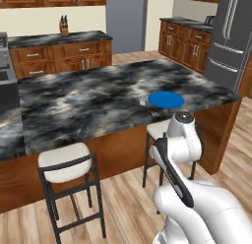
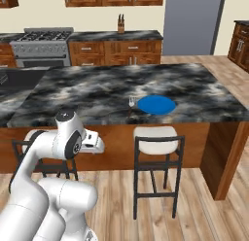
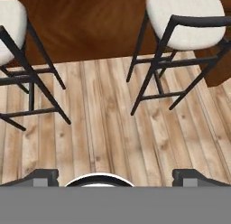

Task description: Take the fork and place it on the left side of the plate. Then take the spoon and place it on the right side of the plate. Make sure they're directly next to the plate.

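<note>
I see a glossy dark marbled stone counter [image 2: 97,89] on reddish polished wood panels. The plate [image 2: 156,104] looks smooth, matt blue. Beside it, the fork [image 2: 131,103] shows a pale metallic head, I think; it's tiny. The 2 stools [image 3: 185,20] have matt cream cushions on black frames. The floor [image 3: 113,128] is light, grained wood planks.
</note>
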